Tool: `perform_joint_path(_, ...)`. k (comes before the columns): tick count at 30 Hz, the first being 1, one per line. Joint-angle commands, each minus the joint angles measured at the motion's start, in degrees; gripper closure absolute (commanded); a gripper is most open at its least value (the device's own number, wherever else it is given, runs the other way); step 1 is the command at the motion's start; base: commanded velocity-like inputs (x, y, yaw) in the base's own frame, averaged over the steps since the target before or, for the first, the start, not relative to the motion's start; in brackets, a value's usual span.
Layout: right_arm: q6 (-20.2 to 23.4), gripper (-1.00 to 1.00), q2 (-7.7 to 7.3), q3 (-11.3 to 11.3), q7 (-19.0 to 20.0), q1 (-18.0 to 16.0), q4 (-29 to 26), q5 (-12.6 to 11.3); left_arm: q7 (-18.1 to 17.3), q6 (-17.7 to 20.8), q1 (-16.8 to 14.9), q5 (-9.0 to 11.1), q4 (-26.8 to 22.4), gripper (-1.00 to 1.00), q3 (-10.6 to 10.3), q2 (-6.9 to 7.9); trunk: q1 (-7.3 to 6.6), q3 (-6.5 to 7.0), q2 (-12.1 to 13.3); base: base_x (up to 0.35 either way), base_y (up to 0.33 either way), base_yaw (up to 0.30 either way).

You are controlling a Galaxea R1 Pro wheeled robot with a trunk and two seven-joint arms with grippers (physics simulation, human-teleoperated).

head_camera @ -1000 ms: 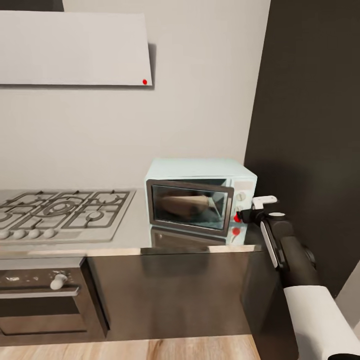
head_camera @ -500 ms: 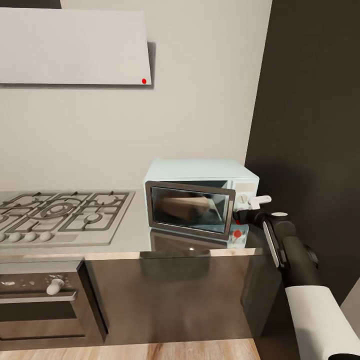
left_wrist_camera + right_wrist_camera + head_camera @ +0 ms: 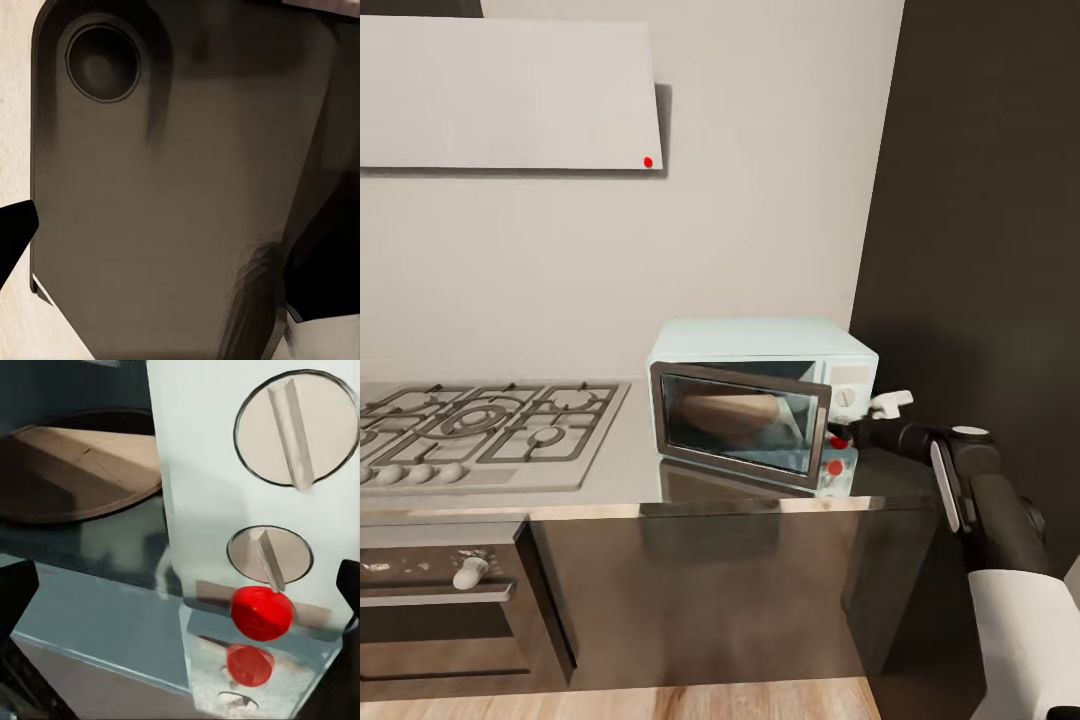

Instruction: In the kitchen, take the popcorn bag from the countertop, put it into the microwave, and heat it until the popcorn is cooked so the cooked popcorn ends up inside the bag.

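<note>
Mint-blue boxy microwave (image 3: 760, 400) on the glossy grey countertop (image 3: 610, 470) is seen with its dark glass door (image 3: 740, 422) swung further ajar than a second ago, a round tan turntable plate lying inside. The right gripper (image 3: 857, 432), fingers spread, has been drawn back beside the red dot light (image 3: 261, 613); opening the door wider likely comes next.

Overall light: you have even, soft, diffuse brightness in the head view, with no visible lamp.
Wall (image 3: 760, 150): pale and evenly lit; the wall cabinet (image 3: 510, 95) throws a narrow shadow along its right edge.
Dark panel (image 3: 980, 250): your view goes dim here, and shade pools beside the microwave (image 3: 760, 345).
Countertop (image 3: 630, 470): glossy, mirroring the microwave at its front edge.
Door glass (image 3: 740, 420): translucent, with soft reflections.
Sharpness: the head view is slightly soft, and its edges are smeared.
Left wrist view: murky brown with blurred dark streaks, and your fingertips (image 3: 15, 232) are black silhouettes.
Right wrist view: bright and close; the red dot (image 3: 261, 612) reflects below itself.
</note>
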Motion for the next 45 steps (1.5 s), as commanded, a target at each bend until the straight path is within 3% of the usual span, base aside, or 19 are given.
perform_joint_path(1,-0.80,-1.00,-0.55,-0.06,1.79,-0.04,0.00,0.68,-0.01,-0.07,0.02,0.40,-0.06,-1.00,0.21,-0.01,0.00,-0.05,-0.03,0.000,0.000,0.000)
perform_joint_path(6,-4.40,-1.00,-1.25,0.09,8.18,-0.04,0.72,0.51,-0.01,-0.07,0.03,0.40,-0.06,-1.00,0.15,-0.01,0.00,-0.05,-0.03,0.000,0.000,0.000)
perform_joint_path(10,-4.70,-1.00,-1.13,0.30,9.59,-0.04,0.89,0.18,-0.01,-0.12,0.03,0.38,-0.12,-1.00,0.13,-0.01,0.00,-0.05,-0.03,0.000,0.000,0.000)
perform_joint_path(14,-7.04,-1.00,-1.19,0.33,15.04,-0.04,2.35,0.37,-0.08,-0.22,0.03,0.27,-0.15,-1.00,0.07,-0.01,0.00,-0.05,-0.03,0.000,0.000,0.000)
perform_joint_path(17,-8.55,-1.00,-1.20,0.33,16.65,-0.04,3.06,0.45,-0.09,-0.20,0.03,0.25,-0.15,-1.00,0.04,-0.01,0.00,-0.05,-0.03,-0.007,0.007,0.000)
perform_joint_path(45,-8.58,-1.00,-0.70,0.24,15.63,-0.04,3.30,0.34,-0.01,-0.07,0.03,0.32,-0.06,-1.00,0.11,-0.10,0.00,-0.05,-0.03,-0.217,0.218,0.000)
